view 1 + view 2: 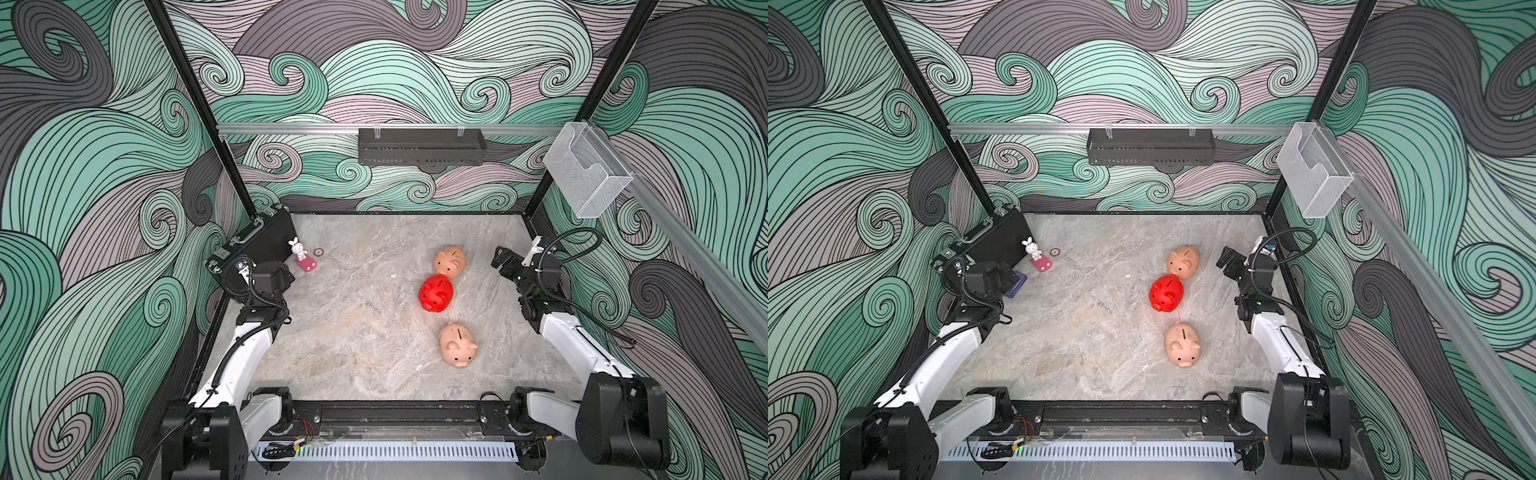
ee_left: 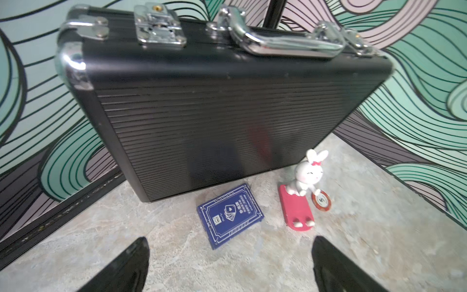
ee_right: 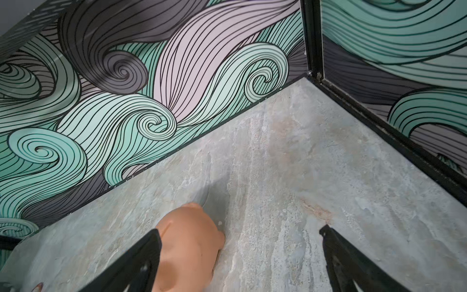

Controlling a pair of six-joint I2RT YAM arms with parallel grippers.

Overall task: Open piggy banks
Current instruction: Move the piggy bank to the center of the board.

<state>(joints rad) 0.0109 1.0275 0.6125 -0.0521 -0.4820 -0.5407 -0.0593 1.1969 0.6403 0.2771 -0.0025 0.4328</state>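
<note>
Three piggy banks lie right of centre on the stone table in both top views. A peach one (image 1: 449, 261) is farthest, a red one (image 1: 435, 293) touches its near side, and another peach one (image 1: 458, 344) sits apart, closer to the front. My right gripper (image 1: 500, 259) hovers open just right of the far peach pig. The right wrist view shows that pig (image 3: 192, 242) beside one finger, with bare table across the rest of the gap (image 3: 240, 230). My left gripper (image 2: 230, 242) is open and empty at the far left, facing a black case. No belly plugs show.
A black ribbed case (image 1: 257, 245) with chrome latches stands in the back left corner. Before it lie a blue card box (image 2: 230, 215), a white rabbit figurine on a pink base (image 1: 300, 251) and a round chip (image 1: 318, 251). A black basket (image 1: 422, 145) and clear holder (image 1: 586, 170) hang on the rails.
</note>
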